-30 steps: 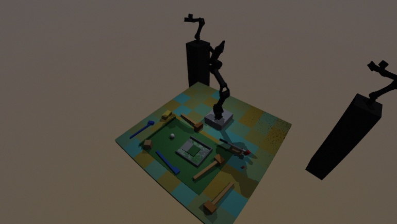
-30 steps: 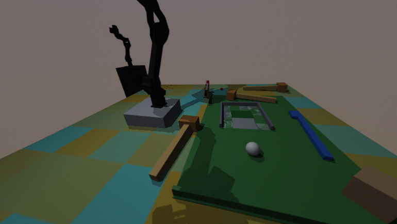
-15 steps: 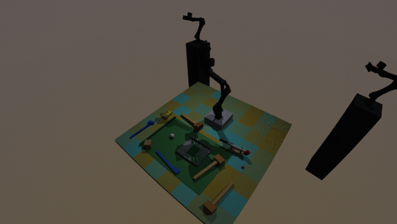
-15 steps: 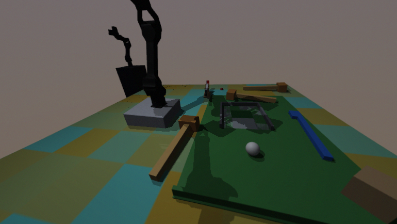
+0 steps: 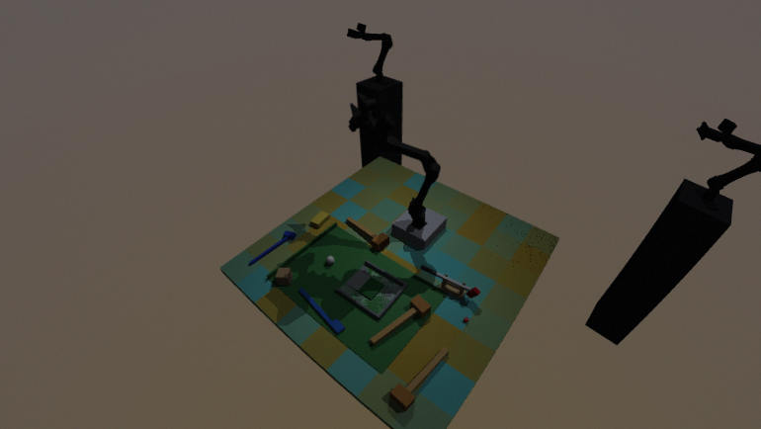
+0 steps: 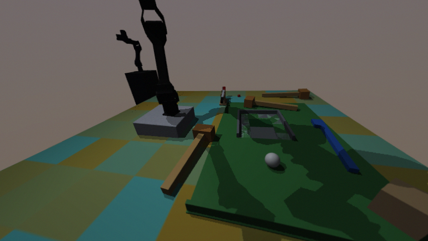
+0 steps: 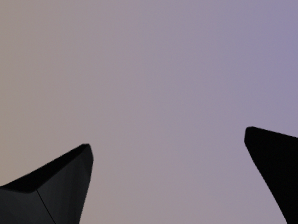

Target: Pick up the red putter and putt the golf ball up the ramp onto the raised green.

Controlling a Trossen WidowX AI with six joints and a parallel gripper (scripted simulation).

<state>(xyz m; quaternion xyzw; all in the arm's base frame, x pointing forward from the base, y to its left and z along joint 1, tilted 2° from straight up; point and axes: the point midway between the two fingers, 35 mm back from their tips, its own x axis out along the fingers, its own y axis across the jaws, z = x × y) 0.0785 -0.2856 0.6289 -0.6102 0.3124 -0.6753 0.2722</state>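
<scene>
My gripper (image 5: 352, 117) (image 7: 171, 144) is open and empty, high above the board and far from the putter; it is out of view in the exterior view. The red-headed putter (image 5: 473, 292) (image 6: 223, 88) leans along a small wooden holder on the tiles beside the green mat, its shaft pale grey. The white golf ball (image 5: 329, 260) (image 6: 272, 159) sits on the green mat (image 5: 392, 351) (image 6: 207, 191). The grey-walled ramp frame (image 5: 387, 275) (image 6: 238, 125) stands mid-mat, with a grey slab and a green square inside. Its heights are hard to judge in dim light.
Orange-headed wooden mallets (image 5: 419, 305) (image 6: 203, 131) lie on and around the mat. A blue club (image 5: 319, 309) (image 6: 332, 140) lies on the mat, another blue club (image 5: 272, 248) beyond it. A tan block (image 5: 283, 276) (image 6: 398, 206), a yellow block (image 5: 319, 219) and a tiny red cube (image 5: 465, 320) (image 6: 238, 95) also show.
</scene>
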